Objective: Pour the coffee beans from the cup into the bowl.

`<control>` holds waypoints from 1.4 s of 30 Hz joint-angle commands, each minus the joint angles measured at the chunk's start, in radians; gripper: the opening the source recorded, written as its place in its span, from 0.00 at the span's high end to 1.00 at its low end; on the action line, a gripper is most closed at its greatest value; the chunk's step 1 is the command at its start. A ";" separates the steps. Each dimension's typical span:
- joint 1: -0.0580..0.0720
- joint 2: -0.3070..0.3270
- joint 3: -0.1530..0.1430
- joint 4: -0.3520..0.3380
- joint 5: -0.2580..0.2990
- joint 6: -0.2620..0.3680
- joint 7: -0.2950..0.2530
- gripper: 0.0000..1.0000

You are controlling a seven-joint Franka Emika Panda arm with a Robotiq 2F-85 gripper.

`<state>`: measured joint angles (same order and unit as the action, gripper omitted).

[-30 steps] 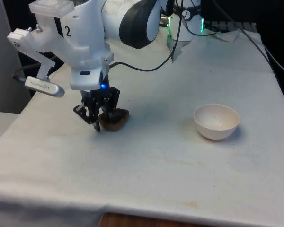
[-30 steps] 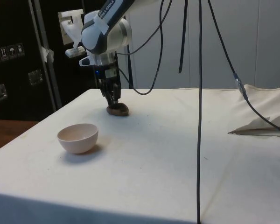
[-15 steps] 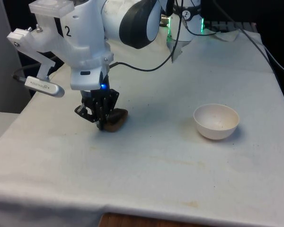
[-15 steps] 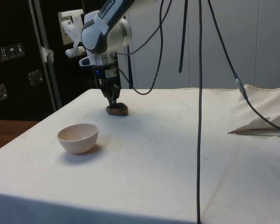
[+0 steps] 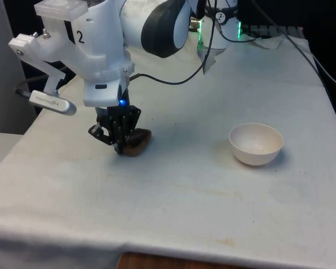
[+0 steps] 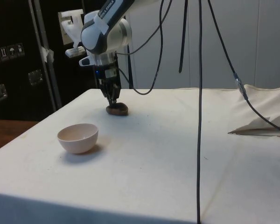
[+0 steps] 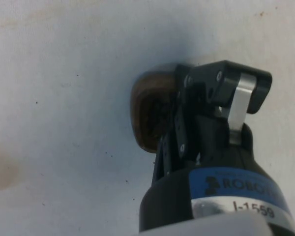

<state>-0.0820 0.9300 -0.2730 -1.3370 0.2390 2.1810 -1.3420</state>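
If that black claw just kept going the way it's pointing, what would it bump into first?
It points straight down, so the gripper would soon press into the white cloth on the table. Its fingers already look closed on the rim of the small brown cup, which sits on that cloth, so hardly any travel seems left.

My gripper (image 5: 120, 147) was black, under a white arm (image 5: 101, 50). The cup (image 5: 136, 141) at my fingers was dark brown wood, darker inside. The bowl (image 5: 256, 144), well apart from the cup, was plain off-white. The cloth (image 5: 185, 190) around the cup was white, with faint tan stains and small dark specks.
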 commanded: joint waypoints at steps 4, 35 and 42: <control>0.001 -0.001 0.000 0.000 0.000 -0.001 0.002 1.00; 0.010 -0.157 -0.005 -0.166 -0.001 -0.023 0.010 1.00; 0.016 -0.208 -0.005 -0.231 -0.001 -0.019 0.012 1.00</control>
<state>-0.0710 0.7290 -0.2740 -1.5560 0.2400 2.1430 -1.3330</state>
